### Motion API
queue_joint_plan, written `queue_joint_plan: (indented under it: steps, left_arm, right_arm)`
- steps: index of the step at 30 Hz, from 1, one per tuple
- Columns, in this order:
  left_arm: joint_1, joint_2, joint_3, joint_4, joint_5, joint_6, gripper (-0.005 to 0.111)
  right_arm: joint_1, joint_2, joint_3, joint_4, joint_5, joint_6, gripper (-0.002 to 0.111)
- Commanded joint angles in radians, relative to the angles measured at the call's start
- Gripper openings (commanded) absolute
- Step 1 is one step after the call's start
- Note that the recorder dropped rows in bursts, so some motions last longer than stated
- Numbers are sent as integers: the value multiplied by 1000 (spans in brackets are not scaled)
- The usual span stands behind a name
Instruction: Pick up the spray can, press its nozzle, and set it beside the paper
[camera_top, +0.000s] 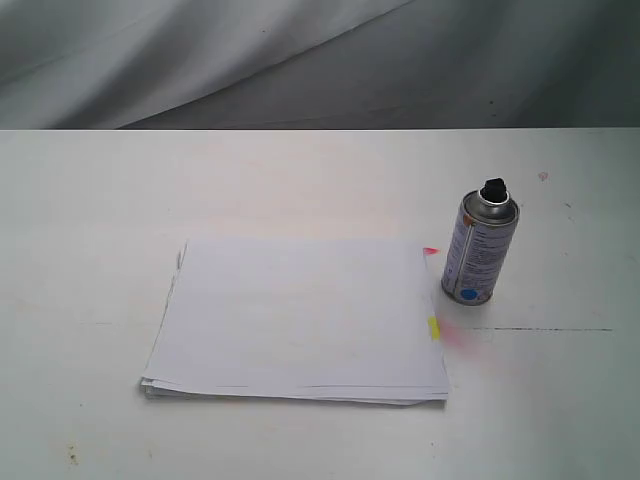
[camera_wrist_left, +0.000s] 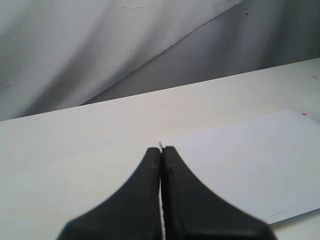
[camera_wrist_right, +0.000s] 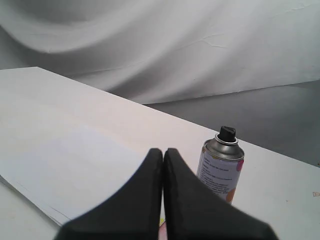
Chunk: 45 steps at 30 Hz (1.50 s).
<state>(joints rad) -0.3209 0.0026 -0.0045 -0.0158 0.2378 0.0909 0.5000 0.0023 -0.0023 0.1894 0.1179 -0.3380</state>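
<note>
The silver spray can (camera_top: 480, 248) stands upright on the white table, just right of the paper (camera_top: 300, 318), with its black nozzle (camera_top: 494, 189) on top. The paper is a flat white stack with a pink tab (camera_top: 431, 251) and a yellow tab (camera_top: 434, 327) on its right edge. Neither gripper shows in the exterior view. In the right wrist view my right gripper (camera_wrist_right: 163, 151) is shut and empty, with the spray can (camera_wrist_right: 220, 167) beyond and beside its tips. My left gripper (camera_wrist_left: 161, 149) is shut and empty, its tips toward a corner of the paper (camera_wrist_left: 250, 165).
A grey cloth backdrop (camera_top: 300, 60) hangs behind the table's far edge. A faint pink stain (camera_top: 462, 338) and a thin dark line (camera_top: 540, 329) mark the table (camera_top: 90, 200) right of the paper.
</note>
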Motion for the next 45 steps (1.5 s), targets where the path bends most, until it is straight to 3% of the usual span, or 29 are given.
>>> queue_joint_plan:
  steps: [1,26,32,45]
  left_arm:
    - [2,-3,5,-1,-10,-2,0]
    - [2,-3,5,-1,-10,-2,0]
    - [2,-3,5,-1,-10,-2,0]
    - [2,-3,5,-1,-10,-2,0]
  right_arm:
    - [-1,-2,2,-6,-9,3,0]
    - [-1,-2,2,-5,-9,3,0]
    - [-1,-2,-98,-5,116,3,0]
    - [-1,551,-426,-71,115,3,0]
